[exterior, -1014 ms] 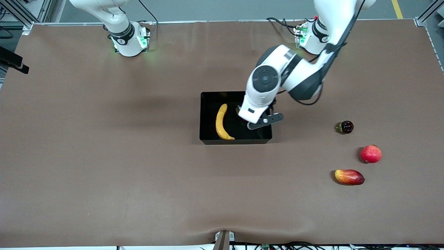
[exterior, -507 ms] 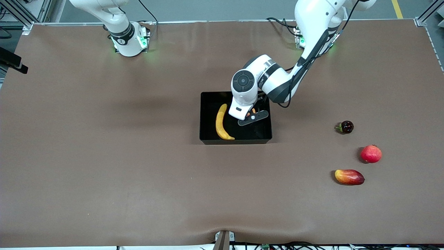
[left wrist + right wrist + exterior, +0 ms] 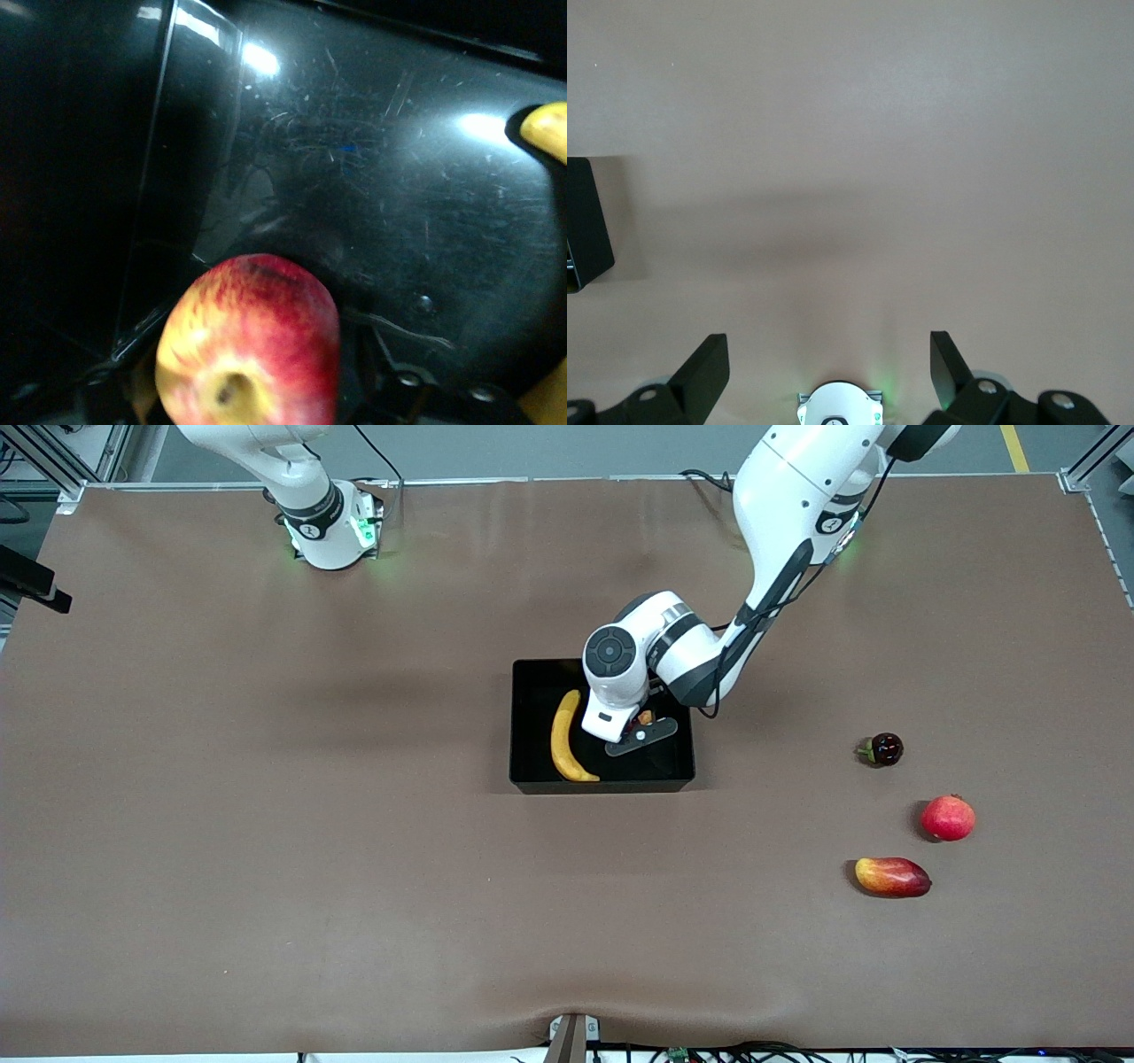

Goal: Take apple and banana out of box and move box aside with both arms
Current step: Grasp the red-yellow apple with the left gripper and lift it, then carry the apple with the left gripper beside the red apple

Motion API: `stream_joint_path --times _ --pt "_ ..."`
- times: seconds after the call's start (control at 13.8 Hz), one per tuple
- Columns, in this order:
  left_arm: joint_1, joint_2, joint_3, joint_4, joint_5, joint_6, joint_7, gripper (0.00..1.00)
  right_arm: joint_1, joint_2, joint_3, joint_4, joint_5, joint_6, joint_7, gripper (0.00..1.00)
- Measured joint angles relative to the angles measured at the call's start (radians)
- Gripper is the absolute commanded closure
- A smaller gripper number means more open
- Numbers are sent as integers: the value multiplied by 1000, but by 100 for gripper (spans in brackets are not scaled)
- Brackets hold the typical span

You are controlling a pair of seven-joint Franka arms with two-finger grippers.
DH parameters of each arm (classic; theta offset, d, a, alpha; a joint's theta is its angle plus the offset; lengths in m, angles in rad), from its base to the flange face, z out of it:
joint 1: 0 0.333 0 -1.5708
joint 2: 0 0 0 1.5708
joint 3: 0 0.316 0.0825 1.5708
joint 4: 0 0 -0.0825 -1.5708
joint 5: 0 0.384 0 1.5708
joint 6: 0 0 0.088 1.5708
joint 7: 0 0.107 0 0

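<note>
The black box [image 3: 602, 786] stands mid-table. The yellow banana [image 3: 563, 737] lies inside it, at the end toward the right arm. My left gripper [image 3: 640, 731] is low inside the box beside the banana, closing on the small red-yellow apple [image 3: 252, 341], which is close over the glossy box floor [image 3: 372, 150]. A sliver of the apple [image 3: 646, 716] shows by the wrist in the front view. The banana's tip [image 3: 547, 131] shows in the left wrist view. My right gripper [image 3: 828, 367] is open and empty, high over its own base [image 3: 330, 527], where the arm waits.
Toward the left arm's end of the table lie a small dark fruit [image 3: 883, 749], a plain red round fruit [image 3: 948, 818] and an oblong red-yellow mango [image 3: 892, 877]. A corner of the box [image 3: 585, 226] shows in the right wrist view.
My left arm has come down into the box to the apple and shifted toward the banana. The right arm and the other fruits have not moved.
</note>
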Motion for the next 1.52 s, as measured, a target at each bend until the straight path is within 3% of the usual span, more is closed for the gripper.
stream_joint_path --times 0.29,0.58,0.87,1.16,1.52 --pt "2 -35 0 34 1 4 -22 100 -2 0 0 0 0 0 0 0" --pt "23 -196 2 106 1 -127 5 100 -4 1 0 0 1 0 0 0" --pt "161 -311 6 121 0 -167 199 100 -4 7 0 0 2 0 0 0" --pt "328 -315 10 103 -39 -168 436 100 -4 8 0 0 3 0 0 0" --pt "473 -246 12 65 -39 -140 539 100 -4 9 1 0 6 0 0 0"
